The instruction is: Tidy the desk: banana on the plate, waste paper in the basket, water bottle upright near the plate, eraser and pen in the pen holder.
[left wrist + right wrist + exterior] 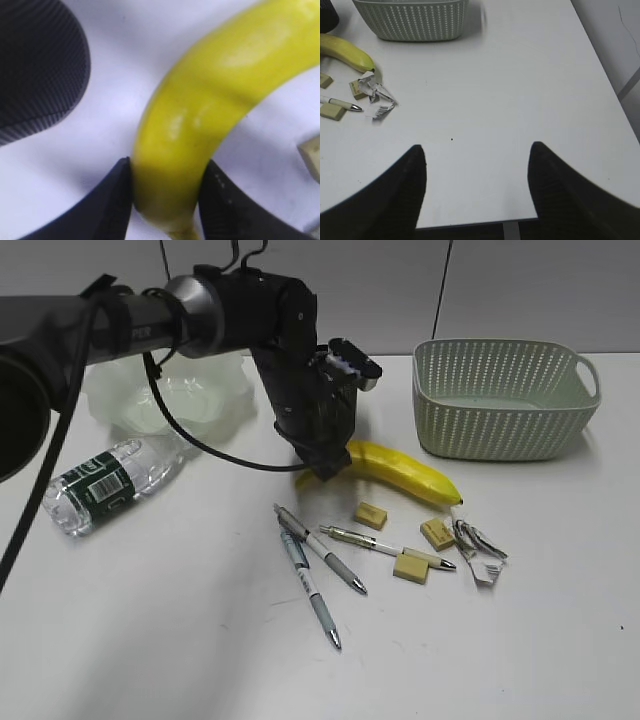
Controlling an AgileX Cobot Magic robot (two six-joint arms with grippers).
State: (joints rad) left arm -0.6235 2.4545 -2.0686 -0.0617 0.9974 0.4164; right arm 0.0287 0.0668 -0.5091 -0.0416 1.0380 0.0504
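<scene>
Grip: the left gripper (167,197) has its two black fingers (107,205) pressed against either side of the banana (200,115) near its stem end, clamped on it.
Banana axis: in the exterior view the fruit lies flat on the desk (150,640), its long axis slanting from the clamped stem end at upper left down to the dark tip at lower right, the curve bowing toward the far edge.
Banana place: about mid-desk, in front of the basket's near-left corner and well apart from the plate.
Left arm: reaches in from the left edge, wrist bent down over the stem end.
Right gripper (477,190): fingers spread apart, nothing between them, hovering over bare desk by the near right edge.
Plate (165,390): at the far left of the desk, behind the arm.
Water bottle (105,485): lying on its side near the left edge, in front of the plate.
Basket (505,395): at the far right of the desk.
Waste paper (480,550): just past the banana's dark tip, on the near side.
Pens (310,570): three, lying in front of the banana.
Erasers (410,568): three small tan blocks lying among the pens.
</scene>
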